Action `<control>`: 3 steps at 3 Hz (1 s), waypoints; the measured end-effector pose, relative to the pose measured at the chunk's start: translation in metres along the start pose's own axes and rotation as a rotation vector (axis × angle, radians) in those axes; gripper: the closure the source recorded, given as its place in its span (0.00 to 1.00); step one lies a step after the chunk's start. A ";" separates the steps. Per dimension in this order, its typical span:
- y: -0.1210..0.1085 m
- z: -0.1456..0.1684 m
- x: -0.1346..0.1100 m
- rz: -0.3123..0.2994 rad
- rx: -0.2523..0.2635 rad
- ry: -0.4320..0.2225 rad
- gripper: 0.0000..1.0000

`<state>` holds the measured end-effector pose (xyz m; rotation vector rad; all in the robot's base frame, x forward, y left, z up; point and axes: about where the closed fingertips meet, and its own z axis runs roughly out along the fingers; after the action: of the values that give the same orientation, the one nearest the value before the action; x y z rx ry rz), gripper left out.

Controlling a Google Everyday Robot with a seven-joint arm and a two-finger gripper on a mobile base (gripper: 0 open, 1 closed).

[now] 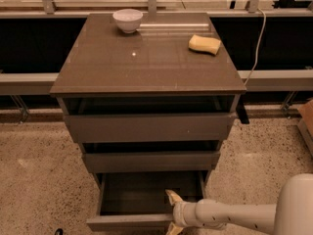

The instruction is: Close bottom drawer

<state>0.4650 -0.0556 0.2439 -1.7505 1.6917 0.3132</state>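
Note:
The bottom drawer [128, 222] of the grey-brown cabinet is pulled far out; its dark inside is empty and its flat face panel lies at the lower edge of the view. My gripper [173, 212] reaches in from the right on a white arm. Its cream fingers straddle the drawer's face panel near the right end, one fingertip [171, 196] inside the drawer and one below the panel at the view's edge.
The two upper drawers [149, 126] [151, 159] stand slightly open. On the cabinet top [146, 62] are a white bowl [128, 20] at the back left and a yellow sponge [205, 44] at the back right. Speckled floor surrounds the cabinet. A cable hangs at the right.

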 end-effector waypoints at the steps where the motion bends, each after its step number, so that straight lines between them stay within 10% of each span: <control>1: -0.004 0.010 0.003 -0.014 0.069 0.033 0.00; 3: -0.010 0.028 0.014 -0.006 0.131 0.113 0.00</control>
<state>0.4839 -0.0505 0.2170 -1.7040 1.7445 0.1003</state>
